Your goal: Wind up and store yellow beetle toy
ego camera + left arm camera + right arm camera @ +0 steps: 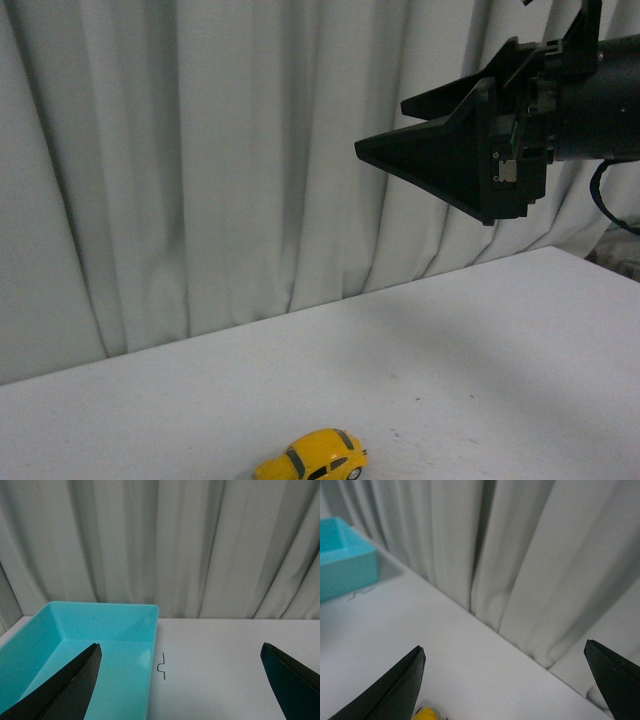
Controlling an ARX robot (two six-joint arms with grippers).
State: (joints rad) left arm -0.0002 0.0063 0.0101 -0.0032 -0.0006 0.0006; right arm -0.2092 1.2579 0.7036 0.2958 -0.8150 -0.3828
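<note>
Yellow toy car alone on the table

The yellow toy car [312, 457] stands upright on its wheels on the white table [480, 330], free of any grip. It is small, glossy and rounded like a Beetle, with dark windows on its side and one end. In the front view it sits low and a little left of the middle, its length running roughly across, its underside cut off by the edge. The right wrist view catches only a yellow sliver of it [425, 714]

Left pincer [179, 649] spread wide; turquoise bin [105, 622] on white table [220, 640]; pale curtain [160, 540] behind.
</note>
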